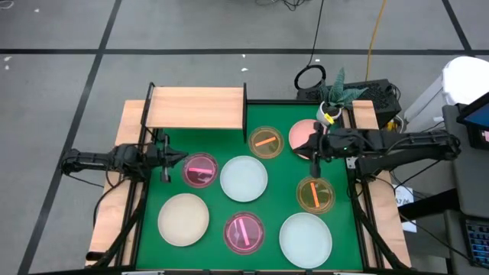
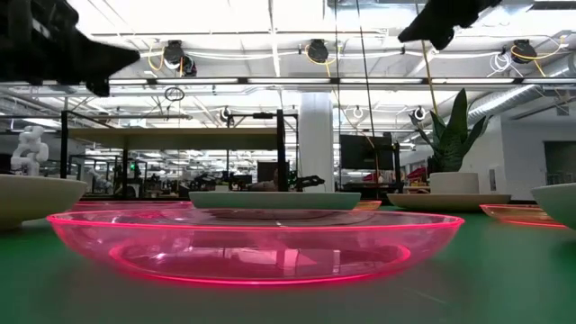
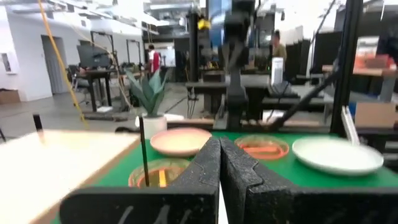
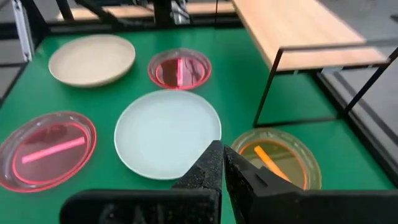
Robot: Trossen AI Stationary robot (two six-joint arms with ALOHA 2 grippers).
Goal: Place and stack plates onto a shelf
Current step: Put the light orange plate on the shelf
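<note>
Eight plates are spread over the green table [image 1: 290, 183], none on the shelf [image 1: 195, 107], whose bare wooden board is set at the far left edge. A mint plate [image 1: 244, 178] is seen at the centre, with a magenta plate [image 1: 200, 169] to its left and an amber plate [image 1: 266, 142] beyond it, beside the shelf. A pink plate [image 1: 300, 136] is placed at the far right, partly hidden by the right arm. An amber plate [image 1: 315, 194] is seen on the right side, a second mint plate [image 1: 306, 238] at the near right, a second magenta plate [image 1: 244, 233] at the near centre and a cream plate [image 1: 183, 220] at the near left. The left gripper [image 1: 180, 157] is held just left of the magenta plate, its fingers pressed together and empty. The right gripper [image 1: 314, 159] is held between the pink plate and the right amber plate, its fingers likewise closed on nothing. A potted plant [image 1: 333, 98] is seen at the far right corner
</note>
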